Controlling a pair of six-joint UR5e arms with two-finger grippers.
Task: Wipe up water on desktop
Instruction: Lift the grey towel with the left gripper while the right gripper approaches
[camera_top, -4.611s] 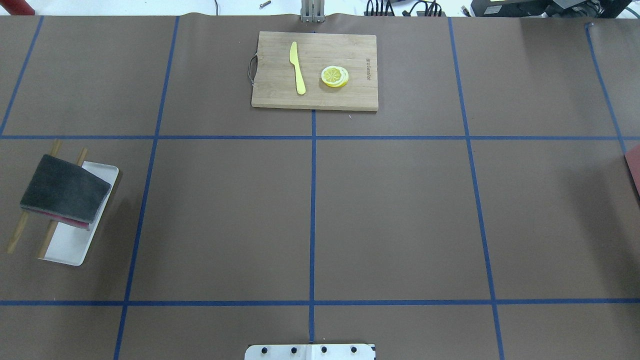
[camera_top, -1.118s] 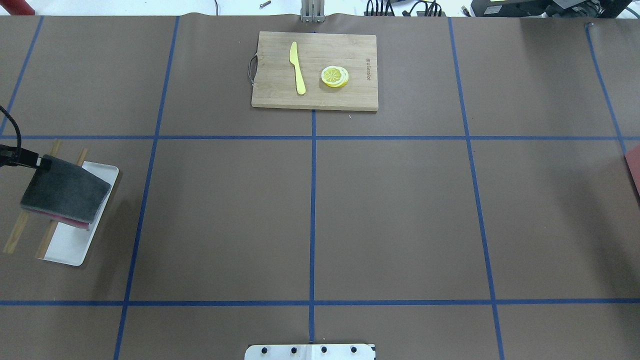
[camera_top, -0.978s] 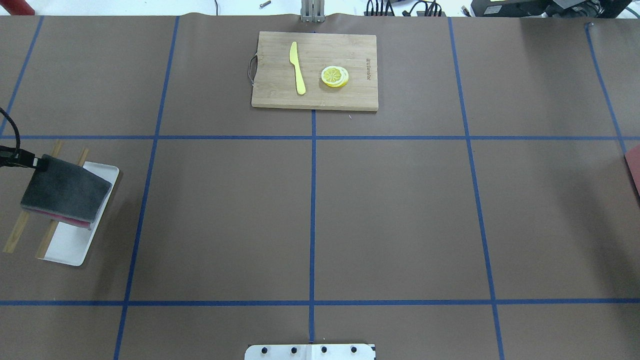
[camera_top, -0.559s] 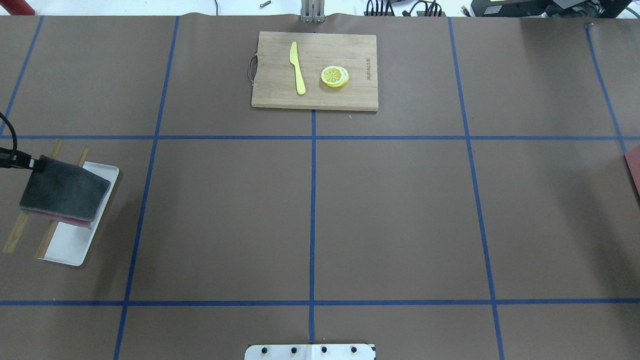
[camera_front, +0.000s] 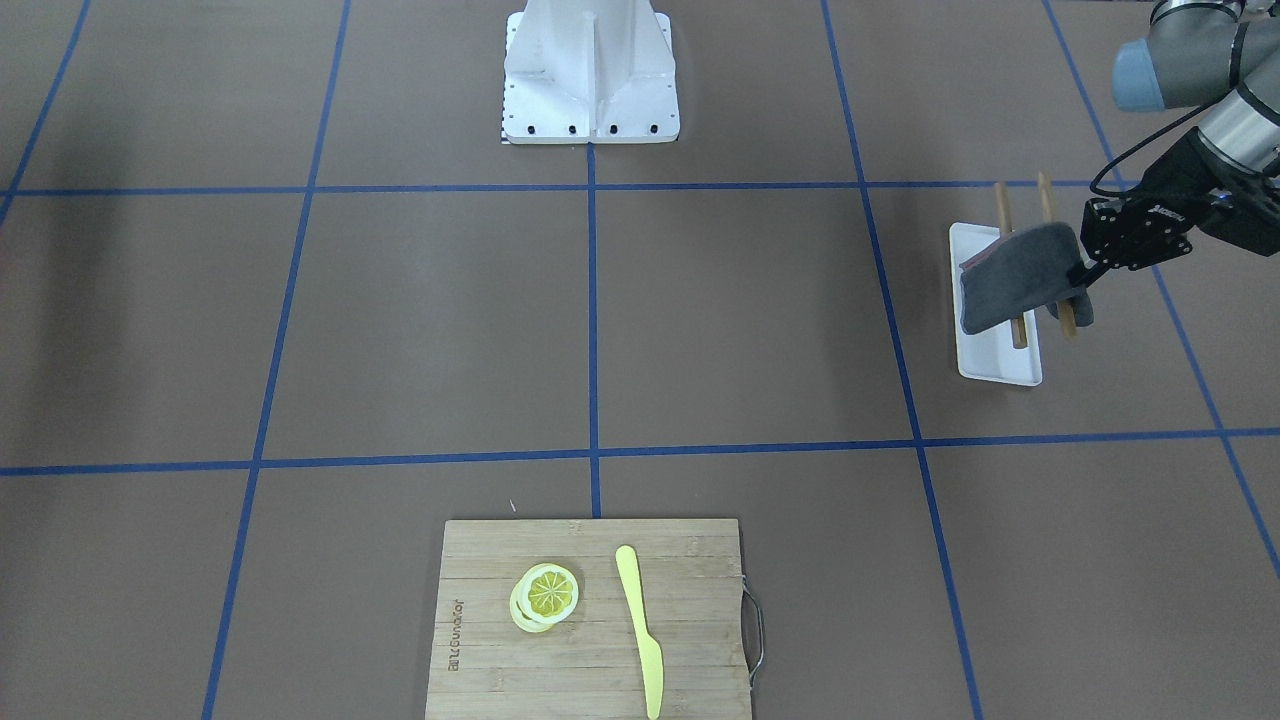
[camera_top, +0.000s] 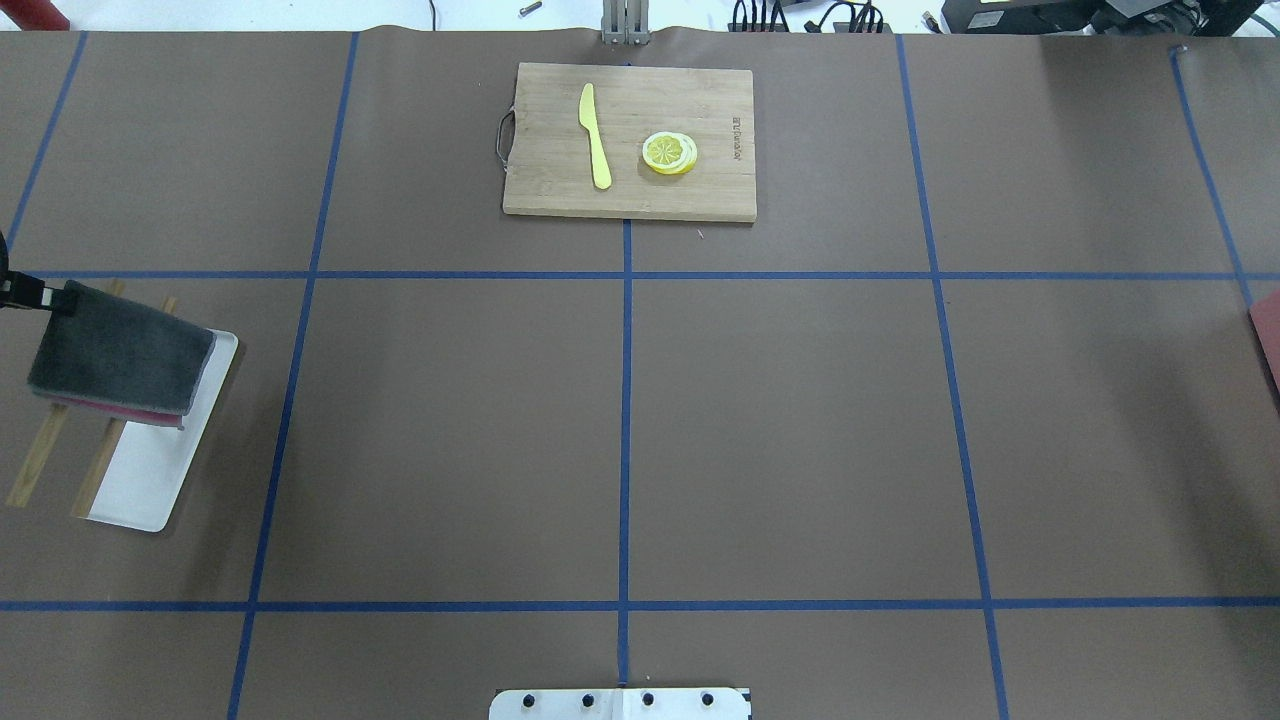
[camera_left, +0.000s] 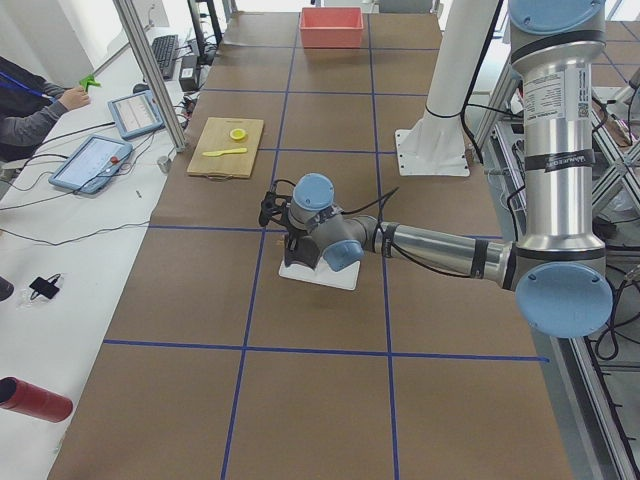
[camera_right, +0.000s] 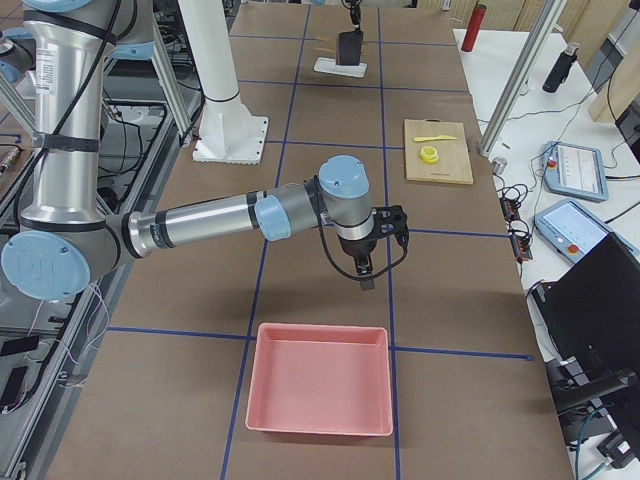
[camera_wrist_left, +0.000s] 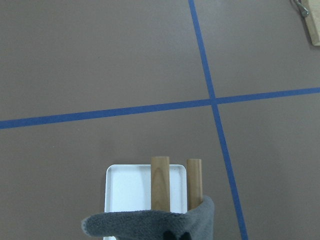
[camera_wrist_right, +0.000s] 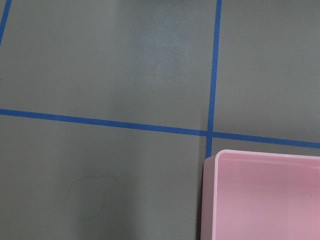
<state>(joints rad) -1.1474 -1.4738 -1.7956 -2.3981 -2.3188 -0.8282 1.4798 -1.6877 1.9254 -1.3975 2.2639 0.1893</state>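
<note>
Cloth (camera_front: 1010, 285) hangs clamped in left pincer (camera_front: 1081, 290), seemingly clear above white tray (camera_front: 990, 362).

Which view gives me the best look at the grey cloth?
The exterior front-facing view: the grey cloth hangs unobstructed, clamped in the left end effector. Overhead shows only its top at the frame edge; the left wrist camera catches one edge; exterior right shows it tiny; in exterior left the arm mostly hides it.

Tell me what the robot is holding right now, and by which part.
The left claw pinches the gray cloth by one corner, over the white tray. The right claw holds nothing.
</note>
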